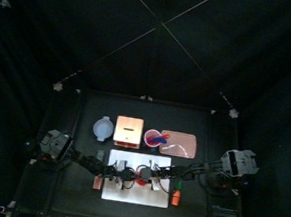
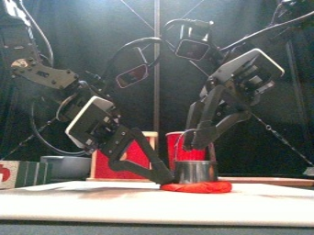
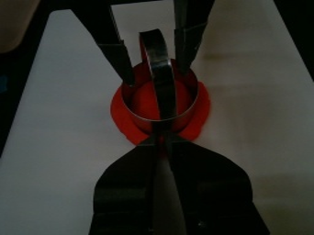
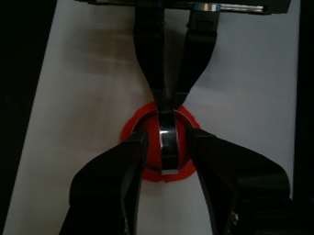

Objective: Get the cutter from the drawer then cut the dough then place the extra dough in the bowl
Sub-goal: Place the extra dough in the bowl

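White cutting board [image 1: 137,194] is spread under both claws. Red dough [image 2: 196,187] is pinned beneath the cutter [image 2: 194,171], directly below the tips. Left claw [image 3: 160,145] is part open at the near rim and right claw [image 4: 166,136] is open above the wire handle, probably so the cutter is pressed down square. Cut-through can't be judged, since the rim contact is hidden by the jaws.

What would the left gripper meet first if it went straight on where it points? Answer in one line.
The metal cutter: the left gripper is part open at its near rim, over the red dough. Straight beyond, probably the right gripper across the ring, though depth is unclear.
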